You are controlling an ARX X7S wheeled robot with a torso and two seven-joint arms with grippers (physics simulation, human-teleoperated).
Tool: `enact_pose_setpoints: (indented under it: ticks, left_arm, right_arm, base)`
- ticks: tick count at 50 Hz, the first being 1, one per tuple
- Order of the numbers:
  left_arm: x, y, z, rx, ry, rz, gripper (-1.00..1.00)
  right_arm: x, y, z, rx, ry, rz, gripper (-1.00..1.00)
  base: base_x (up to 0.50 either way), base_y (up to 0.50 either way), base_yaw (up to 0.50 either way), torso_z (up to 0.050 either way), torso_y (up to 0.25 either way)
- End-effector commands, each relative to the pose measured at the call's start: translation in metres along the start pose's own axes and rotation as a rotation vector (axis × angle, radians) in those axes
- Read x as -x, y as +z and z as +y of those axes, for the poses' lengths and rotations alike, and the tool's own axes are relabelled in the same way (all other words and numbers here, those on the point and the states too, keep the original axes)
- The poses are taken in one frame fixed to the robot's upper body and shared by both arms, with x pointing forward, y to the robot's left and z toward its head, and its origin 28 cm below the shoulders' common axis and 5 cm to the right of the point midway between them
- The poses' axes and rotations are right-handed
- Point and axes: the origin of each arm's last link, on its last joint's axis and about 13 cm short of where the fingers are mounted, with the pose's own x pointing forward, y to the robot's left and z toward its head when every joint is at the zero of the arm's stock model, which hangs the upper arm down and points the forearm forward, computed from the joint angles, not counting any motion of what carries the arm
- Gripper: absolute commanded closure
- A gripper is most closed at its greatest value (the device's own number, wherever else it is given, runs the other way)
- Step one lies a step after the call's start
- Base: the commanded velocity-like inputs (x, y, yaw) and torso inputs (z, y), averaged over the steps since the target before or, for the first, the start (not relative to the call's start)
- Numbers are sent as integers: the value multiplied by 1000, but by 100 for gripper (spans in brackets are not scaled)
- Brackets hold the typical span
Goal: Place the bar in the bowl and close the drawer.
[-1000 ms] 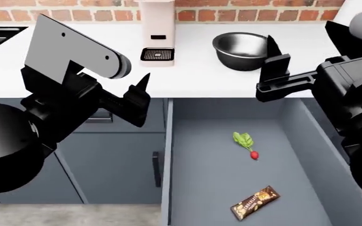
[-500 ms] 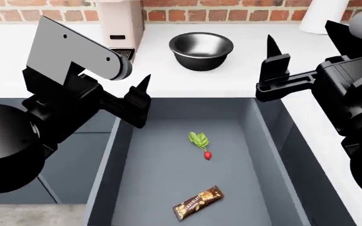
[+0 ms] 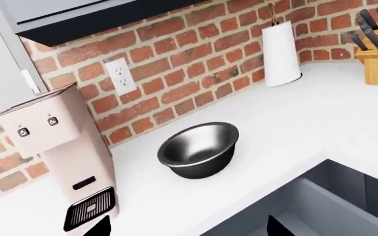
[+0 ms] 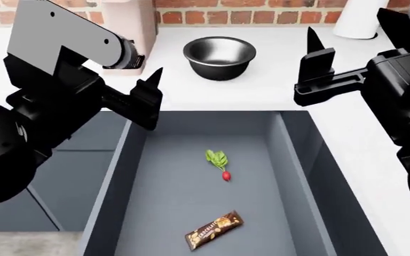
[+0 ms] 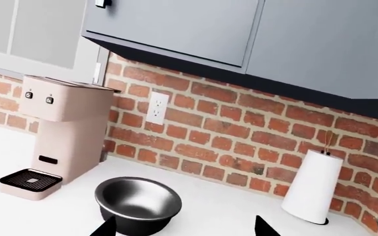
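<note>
While the view slid right since a second ago:
bar (image 4: 213, 230): flat in the open drawer (image 4: 294, 160), near the radish (image 4: 219, 163)
bowl (image 4: 219, 56): empty on the counter (image 4: 276, 88)
left claw (image 4: 151, 101): spread open, empty
right claw (image 4: 313, 66): spread open, empty

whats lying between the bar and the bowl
In the head view, a red radish with green leaves lies on the drawer floor between the bar and the bowl. Beyond it come the drawer's back wall and bare white counter.

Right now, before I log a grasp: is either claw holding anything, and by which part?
Nothing is held. Both claws are open and empty above the counter; the bar lies untouched in the drawer.
</note>
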Motion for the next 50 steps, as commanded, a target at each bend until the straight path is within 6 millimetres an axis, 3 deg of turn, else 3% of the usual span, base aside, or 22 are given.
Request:
enact_pose_setpoints:
  ticks: [1, 21, 38, 50]
  left_arm:
    - [0, 17, 7, 2, 30, -56, -100]
    - [-2, 14, 8, 13, 25, -48, -100]
    - [-4, 9, 5, 23, -8, -17, -100]
    - [-7, 11, -7, 62, -310, 161, -100]
  right_arm:
    - [1, 14, -1, -17, 18, -43, -100]
    - [-1, 12, 0, -22, 19, -42, -100]
    - [-1, 9, 1, -22, 17, -50, -100]
    - [-1, 6, 2, -25, 22, -41, -100]
  base:
    - [402, -1, 0, 0, 0]
    - [428, -1, 0, 0, 0]
    - [3, 0, 0, 0, 1]
    - [0, 0, 0, 0, 0]
